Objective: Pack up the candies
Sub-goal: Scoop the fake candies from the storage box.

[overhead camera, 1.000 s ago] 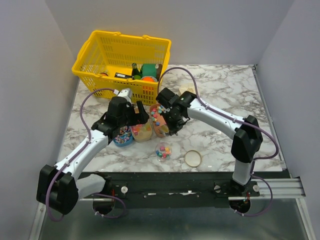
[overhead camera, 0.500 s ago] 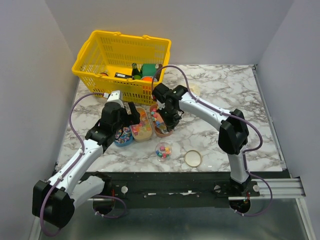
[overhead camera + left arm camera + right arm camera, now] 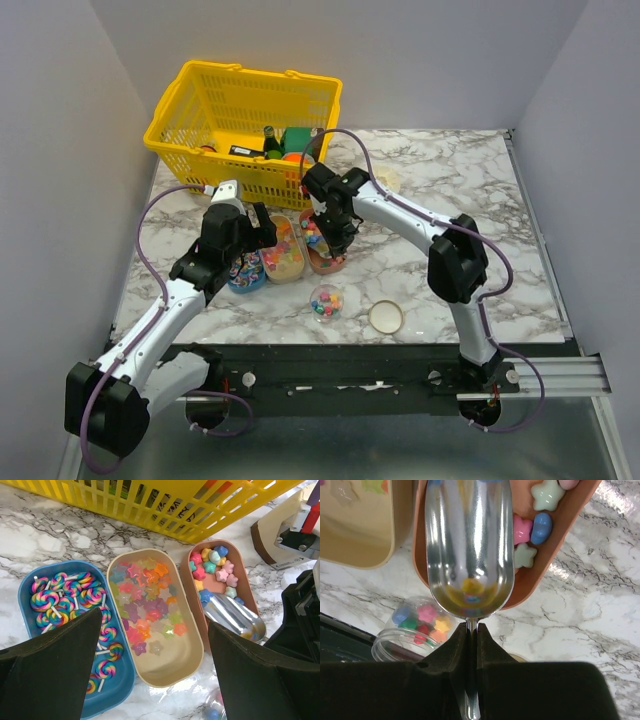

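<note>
Candies (image 3: 222, 575) are pink, blue and yellow; the basket (image 3: 215, 170) is yellow.

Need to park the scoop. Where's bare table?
Free: marble between the right arm and the table's right edge; smaller patch between pink tray, lid and that arm. Crowded: basket front, around the trays and jar.

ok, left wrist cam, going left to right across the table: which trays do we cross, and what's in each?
blue tray of swirl lollipops → cream tray of star candies → pink tray of chunkier star sweets, with the metal scoop held in my right gripper over its lower end in the picture.
</note>
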Available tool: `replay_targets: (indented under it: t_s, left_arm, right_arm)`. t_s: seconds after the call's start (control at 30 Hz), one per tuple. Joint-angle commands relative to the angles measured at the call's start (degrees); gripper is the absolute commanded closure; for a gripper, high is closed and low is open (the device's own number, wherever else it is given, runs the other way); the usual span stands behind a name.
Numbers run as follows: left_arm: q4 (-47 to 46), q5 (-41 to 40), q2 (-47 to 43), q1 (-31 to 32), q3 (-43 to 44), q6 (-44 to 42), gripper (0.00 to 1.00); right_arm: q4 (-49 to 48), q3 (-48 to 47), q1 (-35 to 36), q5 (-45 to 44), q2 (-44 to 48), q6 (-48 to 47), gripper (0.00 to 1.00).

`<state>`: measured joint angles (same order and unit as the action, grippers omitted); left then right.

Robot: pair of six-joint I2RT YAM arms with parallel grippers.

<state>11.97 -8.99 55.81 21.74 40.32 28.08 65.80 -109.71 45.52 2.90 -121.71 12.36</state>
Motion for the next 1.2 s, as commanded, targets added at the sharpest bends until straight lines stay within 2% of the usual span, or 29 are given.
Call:
replay_targets:
  t_s: [0.0,0.47,0.93,1.17]
  left_arm:
    - [-0.89,-1.99,-1.06,-0.38,-0.50,-0.74,0.01]
    - [-0.89,-2.34,-0.70,-0.73,-1.03,-0.74,0.01]
    - [-1.24,-2.52,-0.35,-0.82,-1.12,-0.57,0.01]
    - [-1.16,-2.78,-0.44,-0.91,-1.12,-0.65,0.01]
  right_arm:
    - [-4.18,1.16,-0.17,-1.13,-2.56,0.21,0.99]
    - [-9.55,1.69,-2.19,-4.48,-5.73,5.65,0.99]
    - [-15.17,4.77,-3.86,-3.25,-6.43,9.70,0.99]
    - [-19.03,7.84,-3.86,-8.07,-6.17,9.70,0.99]
